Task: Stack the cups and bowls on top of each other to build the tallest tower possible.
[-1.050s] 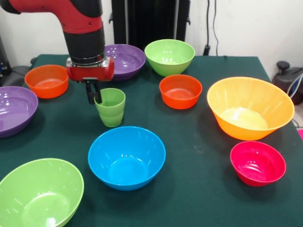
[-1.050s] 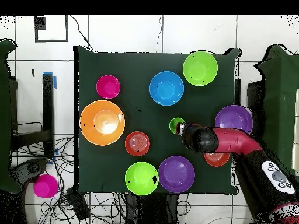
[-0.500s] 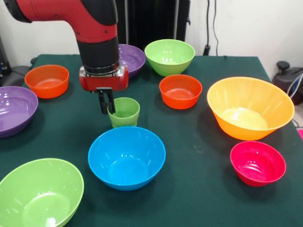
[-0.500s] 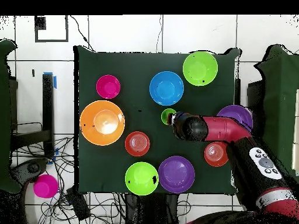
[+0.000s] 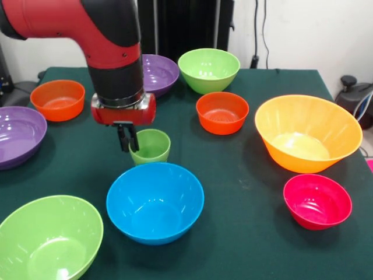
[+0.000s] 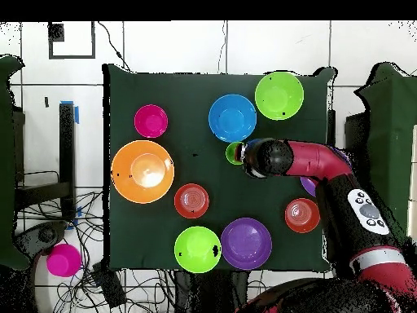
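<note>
**Green cup gripped, nothing stacked yet**

Green cloth covers the counter, and every bowl on it sits alone; no tower has begun.

Largest first: the big orange bowl stands at the right of the front view, with a lime-green bowl at lower left and the blue bowl at lower centre. A purple bowl sits at the left edge, a second purple bowl and a second lime-green bowl along the top. Smaller still are two orange-red bowls and the pink-red bowl at lower right.

Smallest is the light-green cup, just above the blue bowl near the middle. The gripper is pinched shut on the cup's left rim, one finger inside and one outside.

By my reading, all of the stacking remains.
</note>
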Robot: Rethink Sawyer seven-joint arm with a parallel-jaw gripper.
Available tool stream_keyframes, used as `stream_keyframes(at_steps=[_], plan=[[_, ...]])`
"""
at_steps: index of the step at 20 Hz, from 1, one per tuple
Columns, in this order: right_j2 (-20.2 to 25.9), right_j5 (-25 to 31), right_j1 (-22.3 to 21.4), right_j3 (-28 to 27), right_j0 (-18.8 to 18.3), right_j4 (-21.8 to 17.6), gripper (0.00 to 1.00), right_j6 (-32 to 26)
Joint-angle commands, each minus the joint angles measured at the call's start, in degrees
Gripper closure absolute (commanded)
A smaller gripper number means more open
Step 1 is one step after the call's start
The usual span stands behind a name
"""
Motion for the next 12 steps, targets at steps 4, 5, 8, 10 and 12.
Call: stream_keyframes(at_steps=[4,5,8,10,12], plan=[[2.6,9.7,5.7,-14.7,2.4,1.6,1.00,-6.0],[2.6,9.9,5.6,-14.9,2.4,1.6,1.00,-6.0],[2.5,10.8,5.3,-15.3,2.6,1.7,1.00,-5.7],[2.5,11.3,5.0,-15.6,2.8,1.8,1.00,-5.4],[2.5,11.5,5.0,-15.7,3.1,2.1,1.00,-4.9]])
